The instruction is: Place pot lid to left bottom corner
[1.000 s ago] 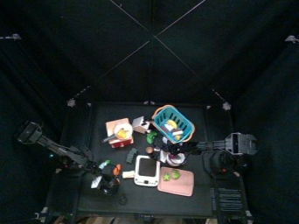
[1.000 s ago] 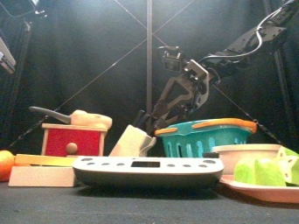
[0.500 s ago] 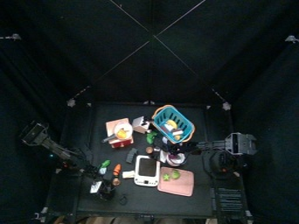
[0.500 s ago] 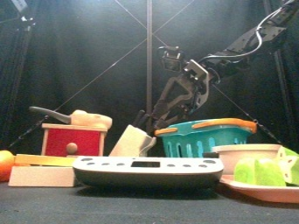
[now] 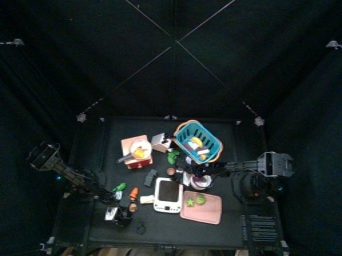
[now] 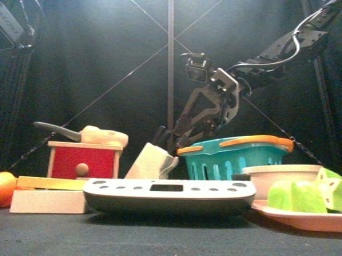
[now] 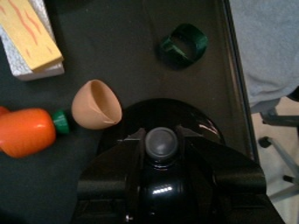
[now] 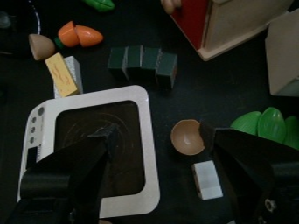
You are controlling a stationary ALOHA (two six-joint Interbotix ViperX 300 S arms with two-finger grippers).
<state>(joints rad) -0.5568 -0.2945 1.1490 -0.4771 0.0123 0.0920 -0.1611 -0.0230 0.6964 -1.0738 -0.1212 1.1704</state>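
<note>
The pot lid (image 7: 160, 140), a dark round disc with a pale knob, sits between the jaws in the left wrist view. My left gripper (image 5: 120, 214) is partly closed on it, low over the front left part of the table, close to the table's edge (image 7: 230, 79). The left bottom corner (image 5: 80, 233) is a bare black patch a little further left and forward. My right gripper (image 8: 163, 179) is open and empty, hanging behind the white scale (image 8: 100, 149) in the middle front; its arm (image 6: 214, 95) shows behind the basket.
Near the lid lie a tan egg cup (image 7: 96, 102), an orange piece (image 7: 26, 131), a yellow box (image 7: 30, 35) and a green ring (image 7: 184, 44). The blue basket (image 5: 198, 140), the red box (image 6: 87, 160) and a pink board with greens (image 5: 203, 207) crowd the middle.
My left arm has come down a little with the lid. The right arm has not moved.
</note>
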